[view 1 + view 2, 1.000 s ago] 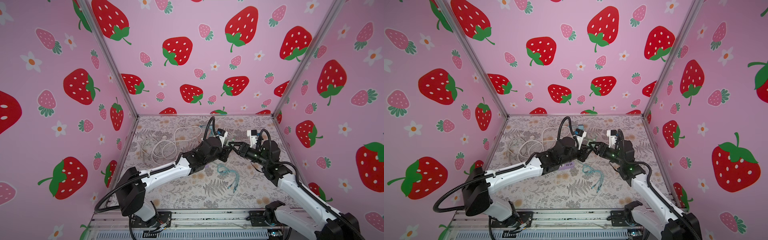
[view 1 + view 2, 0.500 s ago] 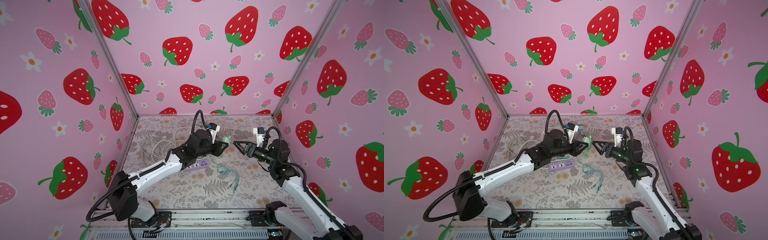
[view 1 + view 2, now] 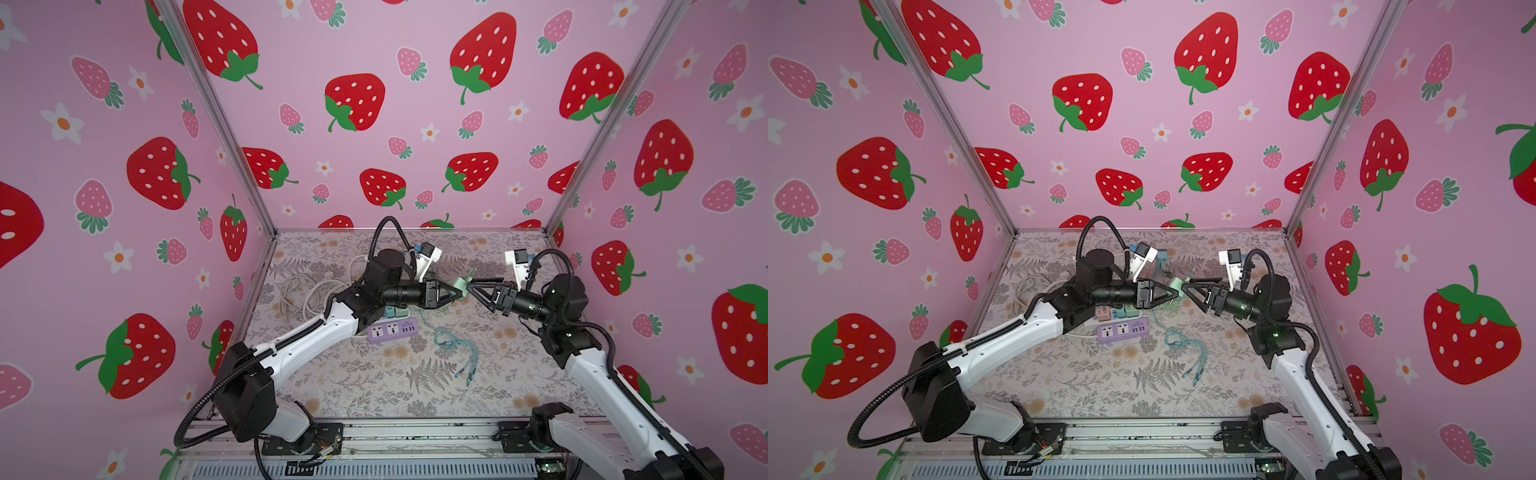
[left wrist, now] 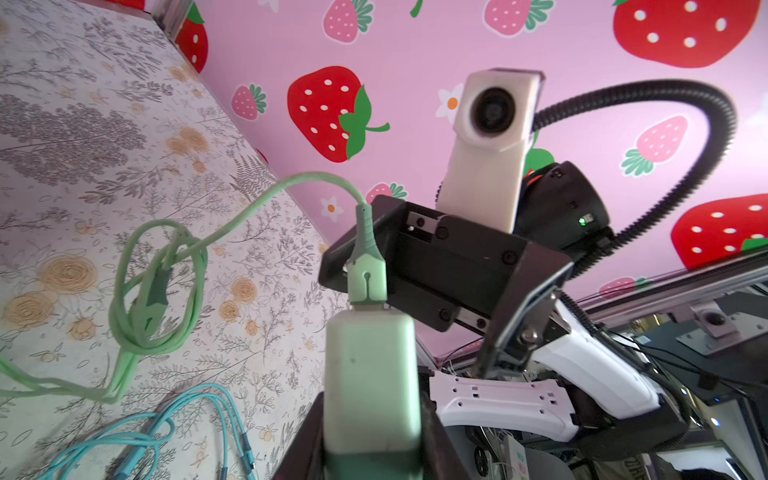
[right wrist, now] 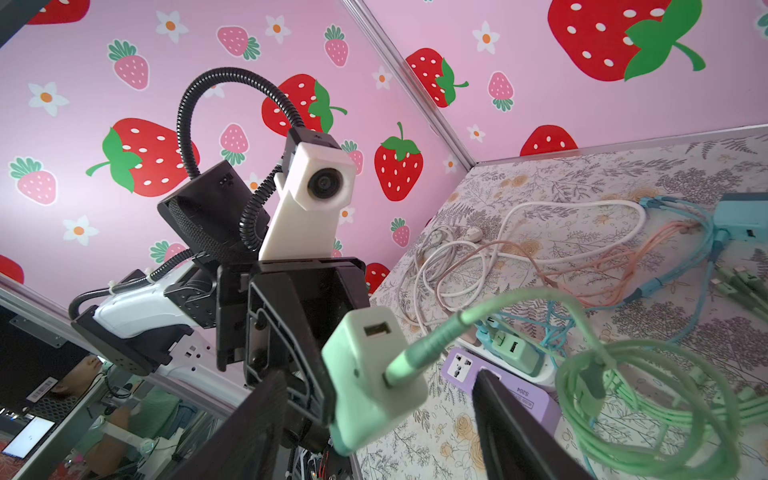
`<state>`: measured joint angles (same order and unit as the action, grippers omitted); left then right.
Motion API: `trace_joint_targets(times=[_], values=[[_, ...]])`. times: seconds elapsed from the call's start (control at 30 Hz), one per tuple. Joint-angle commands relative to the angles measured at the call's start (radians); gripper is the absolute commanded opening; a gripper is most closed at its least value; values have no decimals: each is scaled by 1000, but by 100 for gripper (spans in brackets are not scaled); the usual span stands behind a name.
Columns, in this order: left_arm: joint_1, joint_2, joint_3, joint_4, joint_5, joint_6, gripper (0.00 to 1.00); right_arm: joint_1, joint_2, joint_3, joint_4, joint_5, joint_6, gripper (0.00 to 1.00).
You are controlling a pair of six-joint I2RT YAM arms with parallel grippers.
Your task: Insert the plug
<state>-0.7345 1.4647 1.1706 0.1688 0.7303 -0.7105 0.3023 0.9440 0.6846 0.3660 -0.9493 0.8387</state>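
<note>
Two arms meet above the middle of the counter (image 3: 374,386), each with one gripper and one white wrist camera. The left gripper (image 3: 457,293) is clamped on a single mint-green charger (image 4: 370,374), one finger on each side of its body, and holds it up off the counter. The charger has two ports. One is empty, and the green plug (image 4: 368,278) sits in the other, with its green cable (image 5: 519,297) hanging away in a loose coil.

The right gripper (image 5: 378,374) is spread open, with its two fingers on either side of the plug end of the charger and touching neither.

Below and behind this lies one purple power strip (image 3: 392,330) with two large sockets and a short row of small ports. Behind it stands a row of three small chargers (image 3: 1120,311): pink, teal and green. One more teal charger (image 5: 744,216) lies nearer the back wall.

A white cable (image 5: 582,203) lies in loops on the left side in both top views, and a teal cable (image 3: 446,340) is bunched on the counter to the right of the purple strip.

There is small print on the side of the purple strip, but it cannot be read.
</note>
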Motion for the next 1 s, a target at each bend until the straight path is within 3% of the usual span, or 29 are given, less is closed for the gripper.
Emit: trace_joint_targets(times=[0.0, 0.37, 0.97], values=[[5, -31, 2, 126, 106, -47, 0, -5, -1, -12, 128, -44, 75, 70], [4, -10, 1, 190, 171, -89, 0, -4, 5, -38, 265, -82, 177, 48], [6, 21, 20, 193, 192, -81, 0, -2, 16, -49, 351, -147, 249, 38]])
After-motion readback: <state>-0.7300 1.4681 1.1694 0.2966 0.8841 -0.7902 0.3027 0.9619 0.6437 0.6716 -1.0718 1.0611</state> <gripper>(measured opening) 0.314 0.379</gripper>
